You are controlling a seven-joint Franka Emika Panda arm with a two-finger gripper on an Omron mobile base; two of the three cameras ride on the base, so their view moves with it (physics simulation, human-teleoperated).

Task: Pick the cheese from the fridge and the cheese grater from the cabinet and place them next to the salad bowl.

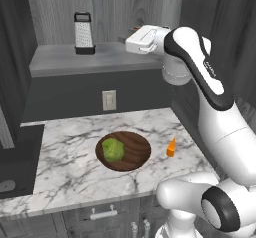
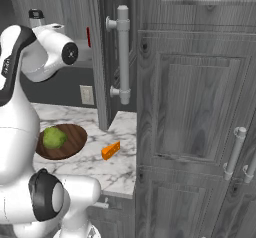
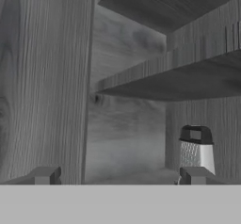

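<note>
The upright silver box grater with black handle [image 2: 35, 17] is in plain view on the shelf in the left base view; in the hand view its base sits behind a fingertip [image 3: 195, 175].

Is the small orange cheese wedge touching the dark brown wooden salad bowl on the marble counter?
Apart. In the left base view, a strip of bare marble counter separates the orange cheese wedge from the rim of the brown wooden salad bowl.

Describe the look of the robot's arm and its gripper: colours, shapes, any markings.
The arm is made of glossy white, rounded segments with dark grey to black bands at the joints, one with a round dark cap low down. A dark strip on the upper link bears faint small lettering, unreadable. No loose cables show. The gripper has two small, blocky grey finger tips.
</note>
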